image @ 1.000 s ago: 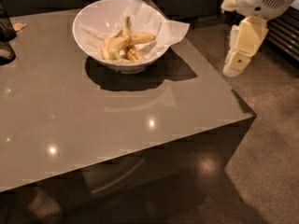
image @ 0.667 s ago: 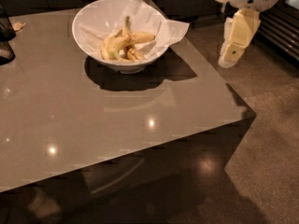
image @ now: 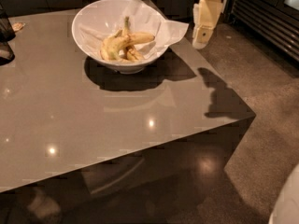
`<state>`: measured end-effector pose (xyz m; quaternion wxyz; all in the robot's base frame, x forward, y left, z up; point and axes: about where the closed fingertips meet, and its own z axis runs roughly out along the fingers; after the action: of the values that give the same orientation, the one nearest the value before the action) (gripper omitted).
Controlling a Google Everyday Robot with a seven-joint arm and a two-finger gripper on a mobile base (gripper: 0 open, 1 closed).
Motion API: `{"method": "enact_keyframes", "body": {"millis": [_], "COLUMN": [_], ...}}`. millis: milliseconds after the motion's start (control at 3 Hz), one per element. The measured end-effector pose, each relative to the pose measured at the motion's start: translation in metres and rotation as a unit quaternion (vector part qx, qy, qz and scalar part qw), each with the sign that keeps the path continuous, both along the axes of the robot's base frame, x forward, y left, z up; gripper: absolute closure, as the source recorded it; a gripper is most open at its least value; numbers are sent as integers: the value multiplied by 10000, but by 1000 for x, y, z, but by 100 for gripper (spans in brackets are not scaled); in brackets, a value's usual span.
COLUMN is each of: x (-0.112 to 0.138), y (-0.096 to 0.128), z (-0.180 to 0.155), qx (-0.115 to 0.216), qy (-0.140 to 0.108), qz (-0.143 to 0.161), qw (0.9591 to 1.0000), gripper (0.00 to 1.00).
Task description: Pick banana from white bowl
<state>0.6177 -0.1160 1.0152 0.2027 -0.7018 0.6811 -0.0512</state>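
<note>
Banana point(image: 117, 42) in white bowl point(image: 91, 18) by table point(image: 93, 125) far edge, long axis near-far, stem twd far edge; gripper point(image: 202, 31) off far-right corner, open.

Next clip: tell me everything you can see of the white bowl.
The white bowl is large, wide and round, glossy like ceramic, with sloping sides. It stands upright near the far edge of the grey table and casts a dark shadow in front of it. Crumpled white paper lines it and spills over the right rim. Yellow bananas lie inside on the paper. Nothing else touches it. The claw hangs to its right, apart from it.
</note>
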Motion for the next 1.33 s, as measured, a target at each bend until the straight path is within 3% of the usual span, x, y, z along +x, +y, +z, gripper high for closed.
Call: {"method": "enact_keyframes", "body": {"millis": [333,1333], "x": [9,79], "y": [-4,67], "z": [-1,-2], "qx": [40,161], "qy": [-42,-220], "qz": [0,907], "qw": [10000,9955], "gripper": [0,0]}}
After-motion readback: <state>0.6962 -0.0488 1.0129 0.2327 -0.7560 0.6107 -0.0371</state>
